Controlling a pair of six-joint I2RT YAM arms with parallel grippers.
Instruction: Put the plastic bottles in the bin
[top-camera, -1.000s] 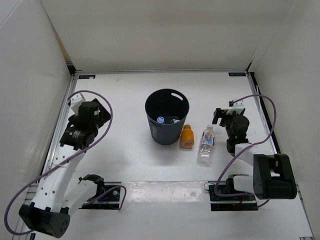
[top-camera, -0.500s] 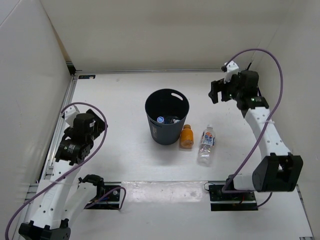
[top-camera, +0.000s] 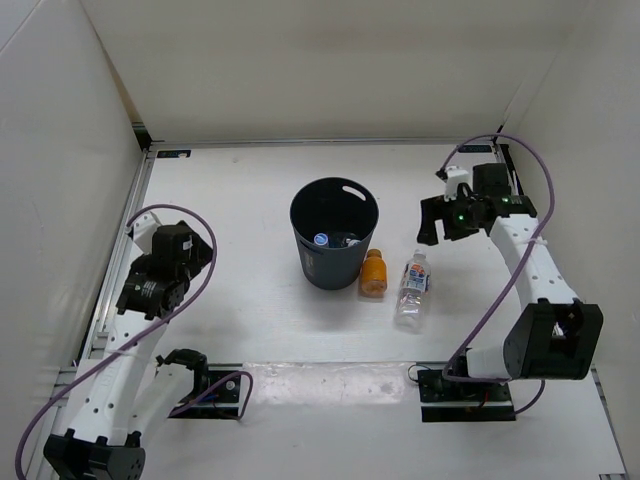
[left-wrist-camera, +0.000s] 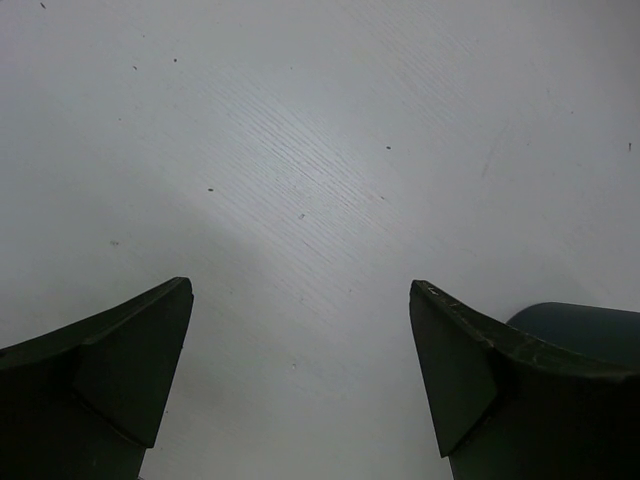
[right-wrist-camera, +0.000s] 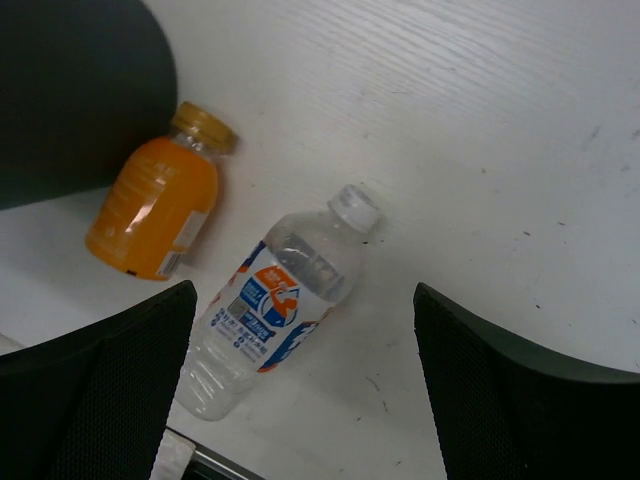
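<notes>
The dark blue-grey bin (top-camera: 334, 250) stands mid-table, with two bottles partly visible inside it (top-camera: 322, 240). The short orange bottle (top-camera: 373, 273) lies against the bin's right side. The clear bottle with the white colourful label (top-camera: 411, 290) lies just right of it. My right gripper (top-camera: 431, 226) is open and empty, above and just behind these two. In the right wrist view the labelled bottle (right-wrist-camera: 275, 300) lies between my open right gripper's (right-wrist-camera: 305, 385) jaws, with the orange bottle (right-wrist-camera: 155, 215) and bin (right-wrist-camera: 80, 90) to the left. My left gripper (top-camera: 187, 243) is open and empty, left of the bin.
The left wrist view shows bare white table between the open left gripper (left-wrist-camera: 300, 375) jaws and a sliver of the bin (left-wrist-camera: 585, 318) at lower right. White walls (top-camera: 60, 200) enclose the table on three sides. The arm bases (top-camera: 470, 385) sit at the near edge.
My right arm swung up to the back right, then came down and forward to just behind the two lying bottles. My left arm came down a little and drew back slightly towards the near edge.
</notes>
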